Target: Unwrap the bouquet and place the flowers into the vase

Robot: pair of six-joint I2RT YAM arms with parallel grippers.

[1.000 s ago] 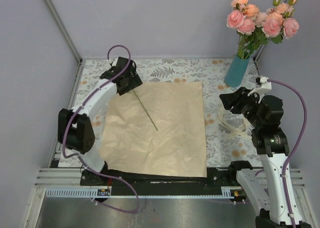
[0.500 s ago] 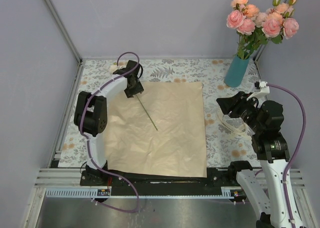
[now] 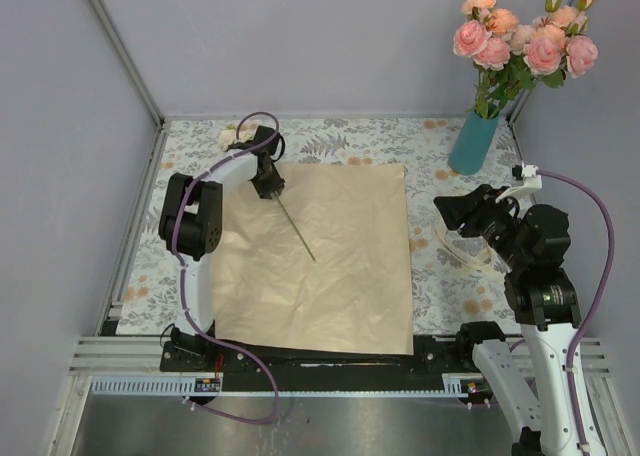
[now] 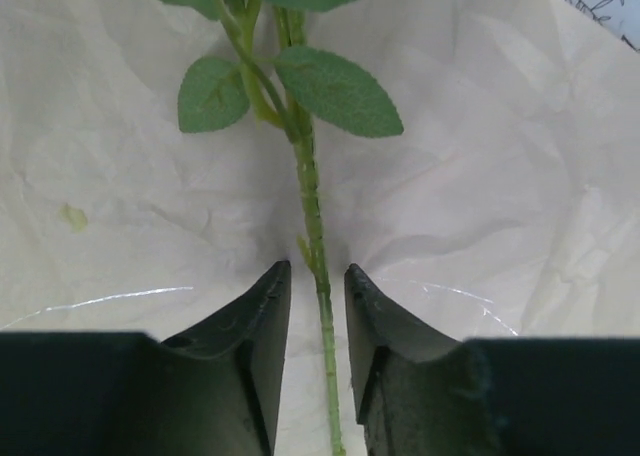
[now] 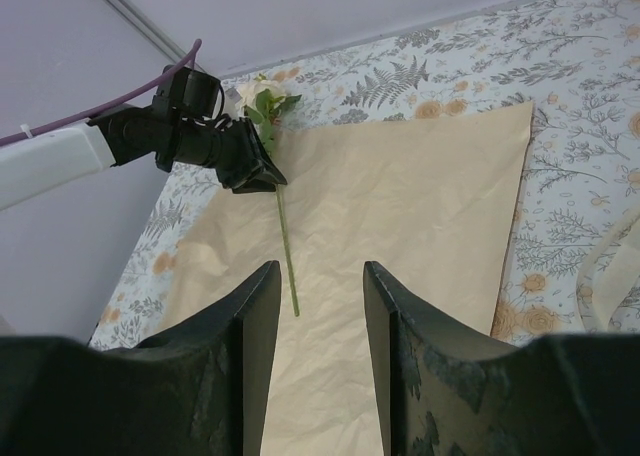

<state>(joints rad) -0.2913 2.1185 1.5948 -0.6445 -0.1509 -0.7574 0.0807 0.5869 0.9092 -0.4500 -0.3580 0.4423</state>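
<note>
**Left hand narrowing round the lone stem**

My left hand (image 4: 315,271) has its fingers apart, one on each side of the lone flower (image 4: 310,196). There's a sliver of gap both sides, so it's not clamped yet. A sec ago those fingers stood much wider & they've drawn in since. The leaves lie just ahead of the fingertips, and the stem runs back between them & under my wrist.

From above, that hand is over the far-left corner of the kraft paper (image 3: 340,266), which lies flat on the tabletop. The stem trails from it toward the paper's middle. The cream head lies just beyond the hand, off the paper's edge on the tablecloth (image 3: 340,141). My left elbow was out by the left rail a sec ago. It has swung in beside the paper, & the hand has slid a bit toward the sheet.

My right hand (image 5: 320,268) is apart w/ nothing between the fingers, off the paper's right edge, barely shifted. The vase (image 3: 473,143) stands upright just beyond it, the other flowers (image 3: 525,36) in it, same as before.
</note>
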